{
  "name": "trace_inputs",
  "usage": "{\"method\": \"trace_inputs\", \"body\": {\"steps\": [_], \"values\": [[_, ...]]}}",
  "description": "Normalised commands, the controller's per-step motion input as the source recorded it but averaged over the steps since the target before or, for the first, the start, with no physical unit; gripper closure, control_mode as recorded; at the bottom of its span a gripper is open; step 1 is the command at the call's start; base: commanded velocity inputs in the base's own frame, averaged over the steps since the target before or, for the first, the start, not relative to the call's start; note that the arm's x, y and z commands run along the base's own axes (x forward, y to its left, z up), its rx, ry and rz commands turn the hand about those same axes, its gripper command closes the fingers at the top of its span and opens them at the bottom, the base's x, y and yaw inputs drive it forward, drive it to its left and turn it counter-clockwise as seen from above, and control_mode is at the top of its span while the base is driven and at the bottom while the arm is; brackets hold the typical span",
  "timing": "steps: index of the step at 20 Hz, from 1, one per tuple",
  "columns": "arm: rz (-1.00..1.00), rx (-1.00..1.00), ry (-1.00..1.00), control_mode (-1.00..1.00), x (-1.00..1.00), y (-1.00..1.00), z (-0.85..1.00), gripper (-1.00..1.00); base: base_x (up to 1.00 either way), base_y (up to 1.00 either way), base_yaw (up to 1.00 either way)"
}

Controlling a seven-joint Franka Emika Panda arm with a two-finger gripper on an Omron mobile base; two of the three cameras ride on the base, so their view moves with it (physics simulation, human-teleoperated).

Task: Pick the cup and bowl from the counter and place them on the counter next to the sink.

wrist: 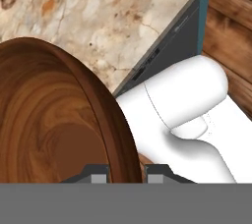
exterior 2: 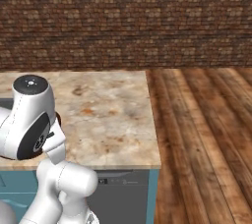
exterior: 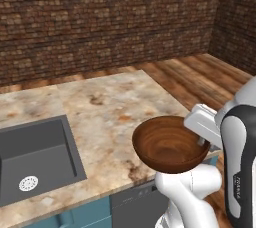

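The gripper [wrist: 127, 173] is closed on the rim of the bowl [exterior: 169, 144]; in the hand view the two dark finger tips stand on both sides of the wooden wall, one inside and one outside. In the left base view the bowl hangs in the air, tilted, above the front edge of the table [exterior: 107, 109], at about 4 o'clock of the picture. The white arm is to the right of it at 3 o'clock. The sink [exterior: 35, 154] is set in the table at 8 o'clock, well apart from the bowl, with its round silver drain [exterior: 28, 183] near the front wall
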Motion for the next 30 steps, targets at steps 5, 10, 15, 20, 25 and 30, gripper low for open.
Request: {"method": "trace_inputs", "body": {"steps": [5,10,15,20,25,30], "values": [[0.0,0.0,0.0,1.0,0.0,0.0,0.0,1.0,0.0,0.0,0.0],[0.0,0.0,0.0,1.0,0.0,0.0,0.0,1.0,0.0,0.0,0.0],[0.0,0.0,0.0,-1.0,0.0,0.0,0.0,1.0,0.0,0.0,0.0],[0.0,0.0,0.0,-1.0,0.04,0.09,-0.07,1.0,0.0,0.0,0.0],[0.0,0.0,0.01,-1.0,0.44,0.25,-0.12,1.0,0.0,0.0,0.0],[0.03,0.0,0.06,-1.0,0.19,0.08,0.0,1.0,0.0,0.0,0.0]]}}
